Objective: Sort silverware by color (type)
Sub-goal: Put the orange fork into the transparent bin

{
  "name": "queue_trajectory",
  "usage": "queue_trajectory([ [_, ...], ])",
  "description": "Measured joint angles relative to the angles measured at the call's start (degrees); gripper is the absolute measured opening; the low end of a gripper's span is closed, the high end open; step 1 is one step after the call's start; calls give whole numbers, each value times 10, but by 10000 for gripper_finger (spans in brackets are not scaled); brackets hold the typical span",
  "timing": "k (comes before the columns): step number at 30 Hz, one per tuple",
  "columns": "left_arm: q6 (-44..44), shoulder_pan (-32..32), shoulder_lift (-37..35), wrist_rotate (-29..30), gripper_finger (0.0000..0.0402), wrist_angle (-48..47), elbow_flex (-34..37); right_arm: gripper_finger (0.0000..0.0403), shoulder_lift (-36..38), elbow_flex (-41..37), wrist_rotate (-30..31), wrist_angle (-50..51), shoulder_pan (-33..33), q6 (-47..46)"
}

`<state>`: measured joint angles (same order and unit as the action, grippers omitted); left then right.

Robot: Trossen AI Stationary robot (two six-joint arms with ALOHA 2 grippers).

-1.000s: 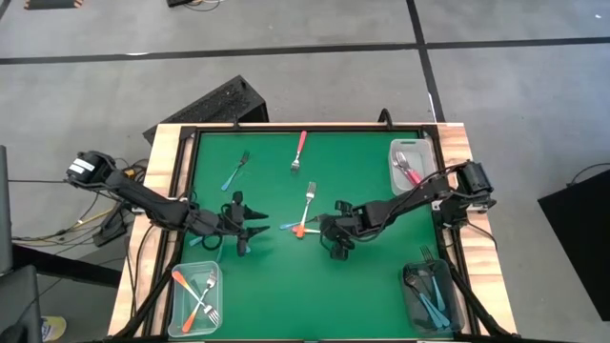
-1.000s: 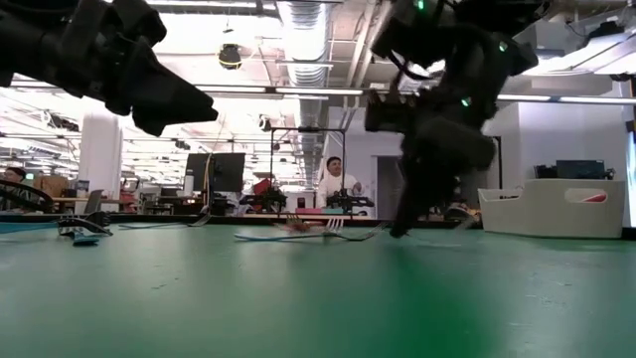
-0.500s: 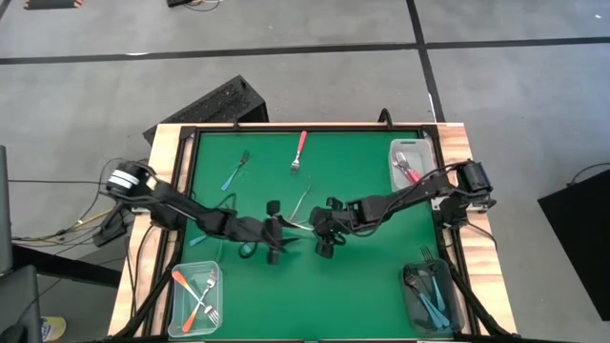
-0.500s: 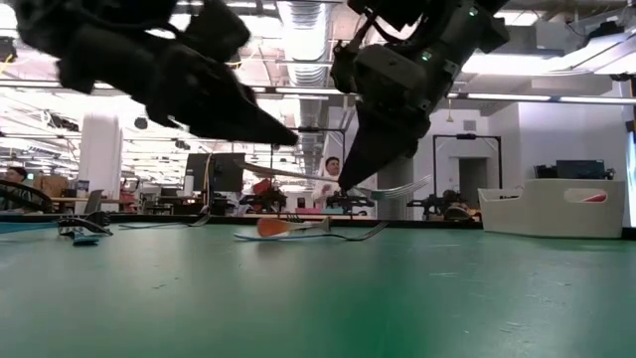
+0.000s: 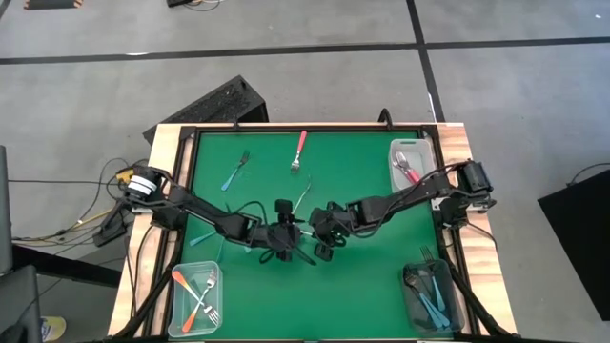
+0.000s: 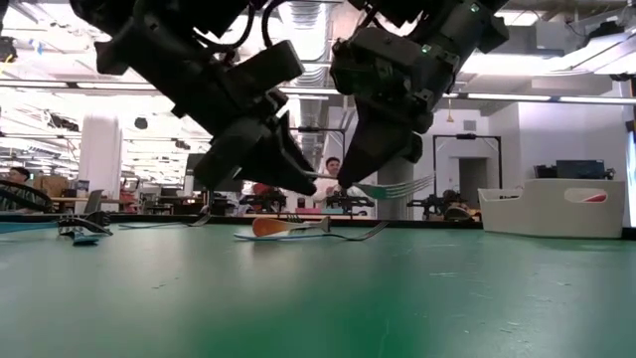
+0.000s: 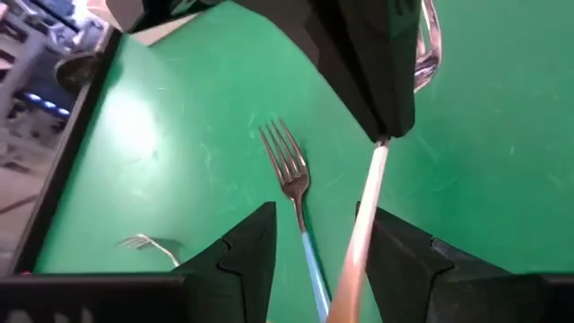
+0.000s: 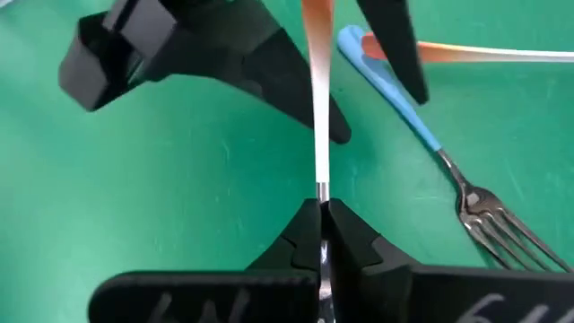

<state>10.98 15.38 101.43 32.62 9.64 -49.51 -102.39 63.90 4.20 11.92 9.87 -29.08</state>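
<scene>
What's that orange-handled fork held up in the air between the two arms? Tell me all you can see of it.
The orange-handled fork is a small one, with a slim plastic handle that fades from orange to pale and a silver metal neck and tines. It is clear of the green table, near its middle. The right end effector pinches it at the neck. The handle points into the open left end effector, whose fingers stand either side of it.
</scene>
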Motion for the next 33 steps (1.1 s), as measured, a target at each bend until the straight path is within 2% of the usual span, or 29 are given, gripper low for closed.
queue_trajectory([
  [4,-3,0,-2,7,119,-1,0,17,0,0,0,-6,-1,0],
  [8,-8,2,-2,-19,55,-2,0,21,0,0,1,-8,-1,0],
  [10,-7,6,-2,-26,18,-5,1,31,0,0,2,-16,-1,2],
  [13,-24,10,-7,-23,5,-25,0,56,0,0,26,-39,-2,5],
  [17,-78,28,-50,-11,1,-171,0,94,11,0,78,-53,-5,47],
  [21,-111,60,-129,-27,0,-337,0,125,34,0,141,-75,-16,84],
  [24,-90,85,-198,-94,0,-427,0,140,52,0,159,-92,-25,97],
  [28,-57,121,-286,-260,0,-523,0,147,67,0,161,-94,-30,98],
  [31,-81,143,-341,-377,0,-579,0,146,66,0,160,-84,-26,99],
  [33,-108,155,-374,-425,0,-615,0,143,66,0,161,-76,-23,101],
])
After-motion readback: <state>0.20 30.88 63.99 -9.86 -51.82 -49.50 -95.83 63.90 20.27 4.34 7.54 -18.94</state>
